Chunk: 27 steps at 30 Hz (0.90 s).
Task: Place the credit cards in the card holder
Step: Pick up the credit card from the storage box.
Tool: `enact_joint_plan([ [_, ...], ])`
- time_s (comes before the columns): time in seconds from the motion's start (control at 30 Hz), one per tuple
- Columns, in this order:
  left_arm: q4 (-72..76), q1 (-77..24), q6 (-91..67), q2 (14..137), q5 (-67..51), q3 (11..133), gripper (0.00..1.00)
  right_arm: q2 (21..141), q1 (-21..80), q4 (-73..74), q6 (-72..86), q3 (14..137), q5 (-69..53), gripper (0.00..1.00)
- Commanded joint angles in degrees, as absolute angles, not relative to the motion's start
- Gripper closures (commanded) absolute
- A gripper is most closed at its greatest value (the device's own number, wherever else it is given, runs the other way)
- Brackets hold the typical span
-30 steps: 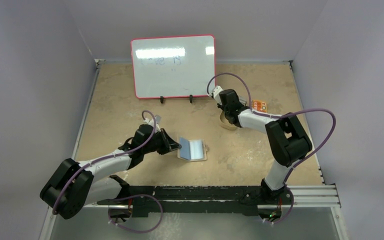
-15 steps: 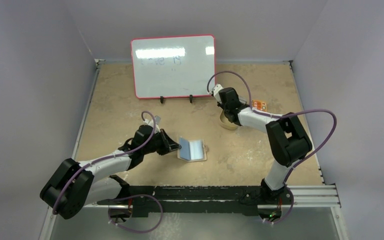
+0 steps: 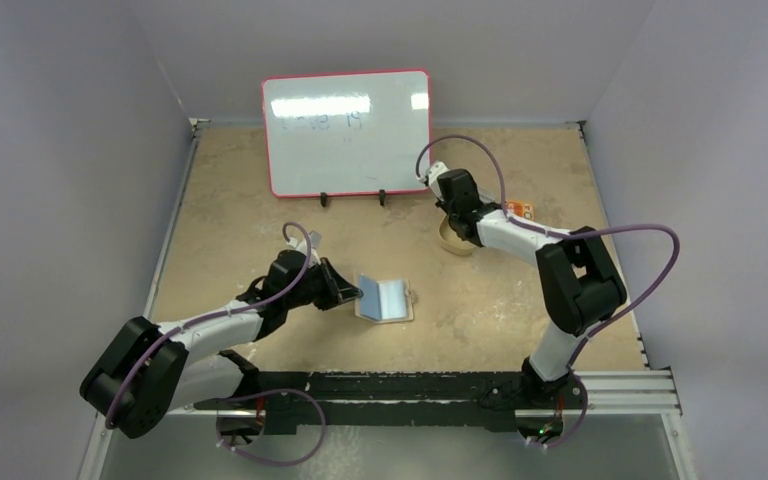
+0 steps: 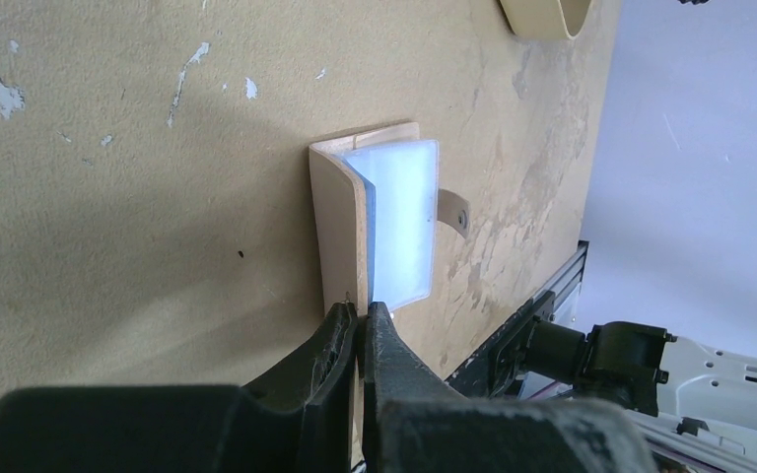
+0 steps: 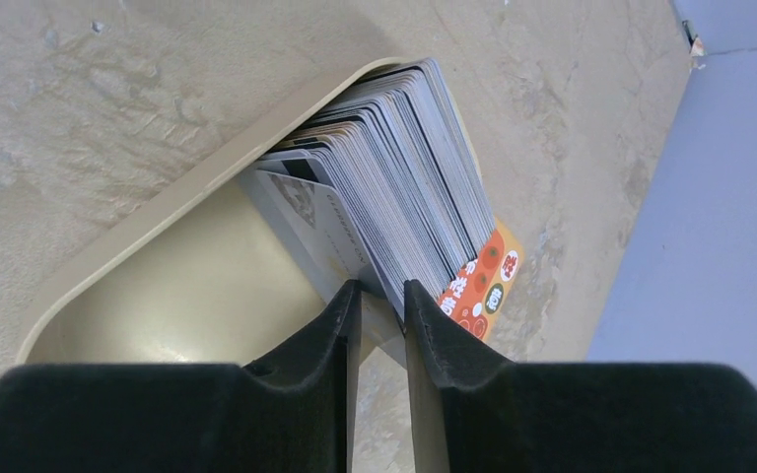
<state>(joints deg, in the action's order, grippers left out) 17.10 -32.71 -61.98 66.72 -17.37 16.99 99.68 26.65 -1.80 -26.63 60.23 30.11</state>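
Only the right arm has shifted since a second ago: its wrist has risen a little over the shallow tan oval dish, and the right gripper has drawn its black fingers closer. They now stand nearly together, astride the near end of the credit cards, a thick pack of thin white and grey plastic rectangles standing on edge against the dish's far wall. Whether the pads already bite on a card cannot be told.

The pack lies straight ahead of those fingertips. Its long edges run away from them, and its faces are roughly in line with the jaws, so one or two outer cards sit in the gap. An orange printed card lies flat just past the pack, on the right finger's side.

Across the table, the left gripper is pressed together, pinching the near edge of the raised cover of the card holder, a small tan leather-like folding wallet. Its clear plastic sleeves lie exposed just beyond the fingertips.

The right arm is much the nearer to the cards. I judge the lift should go back along the pack's long axis, then across to the held-open wallet.
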Motion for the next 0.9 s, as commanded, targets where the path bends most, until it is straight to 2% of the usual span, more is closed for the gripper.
enact_joint_plan([
  [0.0,20.66,-32.96,-62.5,66.23,-17.81,17.44,1.0,96.77,26.37,-0.72,-24.69,63.6,31.11,0.78],
  [0.27,20.2,-32.95,-62.16,66.09,-17.57,17.38,1.0,96.3,26.44,2.7,-22.76,65.14,28.6,0.79],
  [0.37,19.31,-32.96,-61.48,66.09,-17.13,17.38,1.0,95.78,26.37,5.56,-21.16,66.26,25.17,0.87],
  [0.47,17.59,-32.96,-60.32,66.17,-15.86,17.52,1.0,95.11,26.6,9.33,-18.7,67.67,21.44,0.89],
  [0.63,16.55,-32.96,-59.59,66.4,-14.69,17.32,1.0,92.81,26.71,12.21,-16.45,67.52,18.0,1.0],
  [0.87,13.04,-32.93,-58.54,65.23,-10.14,17.52,1.0,88.43,27.57,15.69,-9.04,68.79,11.32,1.0],
])
